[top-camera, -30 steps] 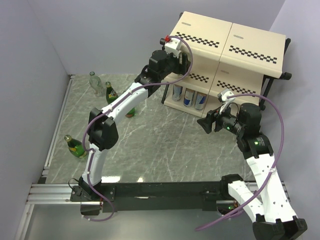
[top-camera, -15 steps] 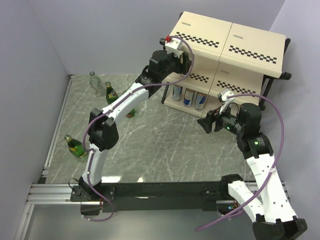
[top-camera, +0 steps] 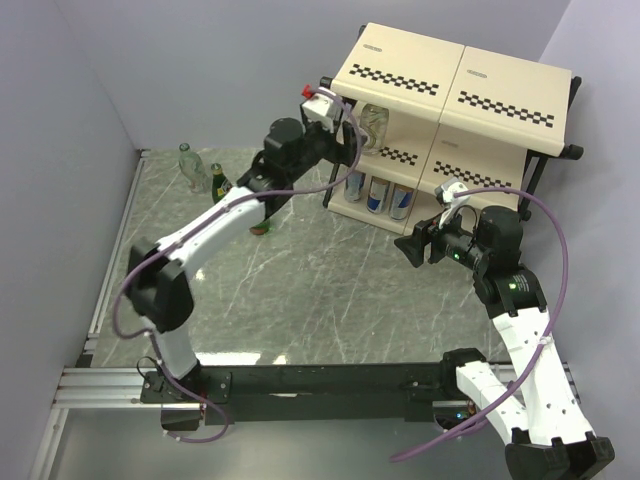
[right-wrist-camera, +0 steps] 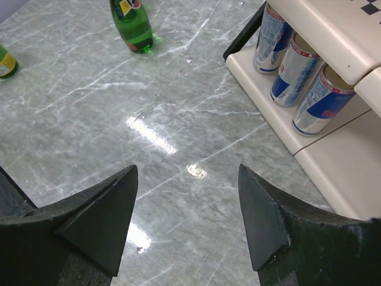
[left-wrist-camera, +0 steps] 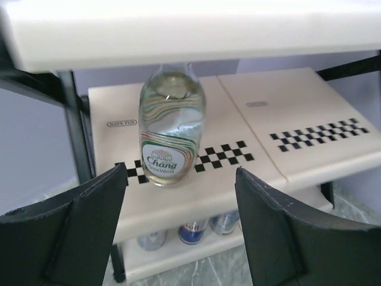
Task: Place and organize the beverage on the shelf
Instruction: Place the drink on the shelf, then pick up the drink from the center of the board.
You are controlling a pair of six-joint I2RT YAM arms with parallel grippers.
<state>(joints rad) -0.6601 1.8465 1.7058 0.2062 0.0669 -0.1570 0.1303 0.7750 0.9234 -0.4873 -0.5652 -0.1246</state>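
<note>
The shelf stands at the back right. A clear bottle with a Chang label stands upright on its middle board, at the left end. My left gripper hangs just in front of that bottle, open and not touching it. Three silver-and-blue cans stand in a row on the bottom board, also seen as cans from the right wrist. My right gripper is open over the bare table, in front of the cans.
On the table's far left stand a clear bottle and a green bottle. Another green bottle is partly hidden under the left arm; the right wrist view shows a green bottle too. Grey walls close in the left and back.
My left gripper has moved a little left at the shelf, leaving the clear bottle standing on the middle board. The left elbow swung left. The right arm has not moved.
</note>
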